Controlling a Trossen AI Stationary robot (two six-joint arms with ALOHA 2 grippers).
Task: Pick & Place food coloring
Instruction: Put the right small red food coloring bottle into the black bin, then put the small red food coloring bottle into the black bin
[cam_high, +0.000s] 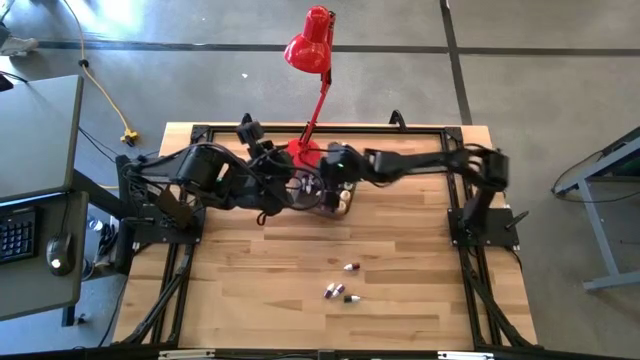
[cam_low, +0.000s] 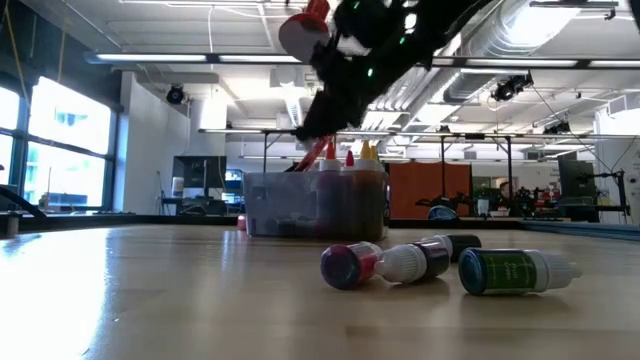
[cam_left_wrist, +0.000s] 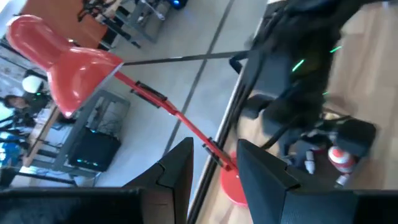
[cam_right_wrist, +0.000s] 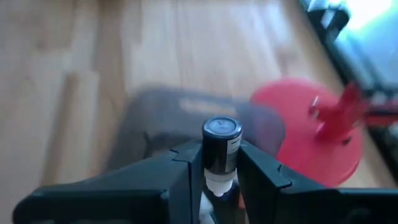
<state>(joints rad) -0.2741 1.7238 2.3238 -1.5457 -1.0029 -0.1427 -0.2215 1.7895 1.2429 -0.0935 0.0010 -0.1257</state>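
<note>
A dark food coloring bottle (cam_right_wrist: 220, 146) with a white cap sits between the fingers of my right gripper (cam_right_wrist: 219, 154), which hovers over the grey tub (cam_right_wrist: 180, 118) at the table's far middle. The tub (cam_low: 315, 205) stands on its base with several more bottles upright in it. Four bottles lie on their sides nearer the front: a maroon one (cam_low: 350, 265), two dark ones (cam_low: 435, 255) and a green one (cam_low: 510, 270). My left gripper (cam_left_wrist: 214, 158) is raised left of the tub, open and empty. My right gripper pinches the dark bottle's body (cam_right_wrist: 219, 142) between its two fingers. The bottle lies across the fingers, its flat bottom (cam_right_wrist: 221, 126) pointing up and its white cap (cam_right_wrist: 217, 184) down. The fingers slant down from the table's right. The bottle is lifted clear above the tub.
A red desk lamp (cam_high: 310, 45) stands on its round base (cam_right_wrist: 308, 140) just beyond the tub, its arm leaning over the far edge. The two arms crowd together around the tub (cam_high: 325, 197). The four loose bottles (cam_high: 342, 285) lie on bare wood toward the near edge.
</note>
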